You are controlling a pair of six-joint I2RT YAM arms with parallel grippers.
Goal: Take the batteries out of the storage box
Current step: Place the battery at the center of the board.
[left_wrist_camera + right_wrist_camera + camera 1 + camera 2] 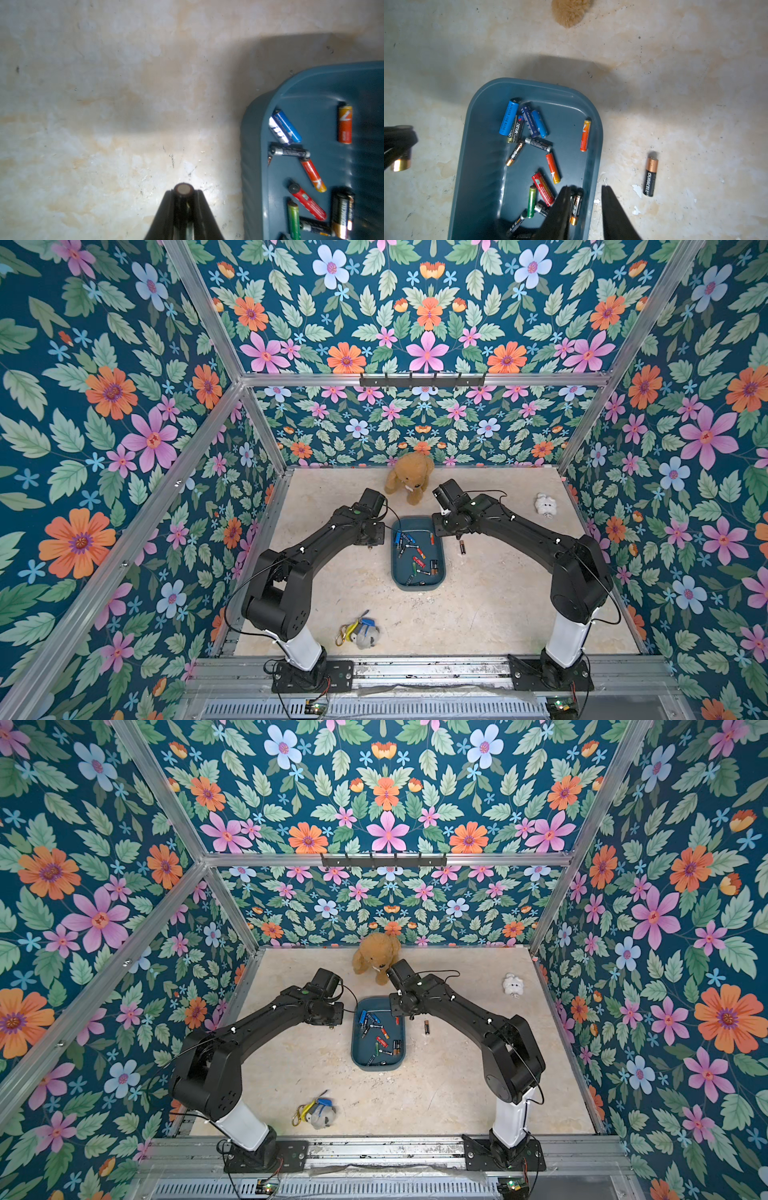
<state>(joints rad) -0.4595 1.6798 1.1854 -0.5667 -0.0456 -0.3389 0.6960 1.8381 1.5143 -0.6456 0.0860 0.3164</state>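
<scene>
The shallow dark teal plastic storage box (398,568) with rounded corners sits in the middle of the pale mottled tabletop (498,593), between the two black arms. Most of the small cylindrical batteries (538,144) lie loose inside it: blue ones grouped toward the end nearest the bear, orange, red and green ones further along, and several black cells with copper ends. In both top views they are scattered over the box floor (359,1048), none standing upright.

The left hand (184,191) is closed on a black copper-ended battery (400,164). It hangs over bare tabletop just beside the box's left wall (255,166), with the cell pointing down and its flat end showing between the fingers.

The right hand (586,191) is open. One finger (562,207) is high above the box near its right wall, where a black battery lies, and the other finger (610,209) is outside over the tabletop. Nothing is gripped between them.

One black Duracell battery with a copper end (651,177) lies flat on the tabletop, to the right of the box and apart from it, seen in a top view (461,546).

A brown plush teddy bear (409,479) sits behind the box against the flowered back wall. A small white plush toy (545,504) lies off to the right, and a keychain bundle with a yellow carabiner (357,630) lies near the front edge.
</scene>
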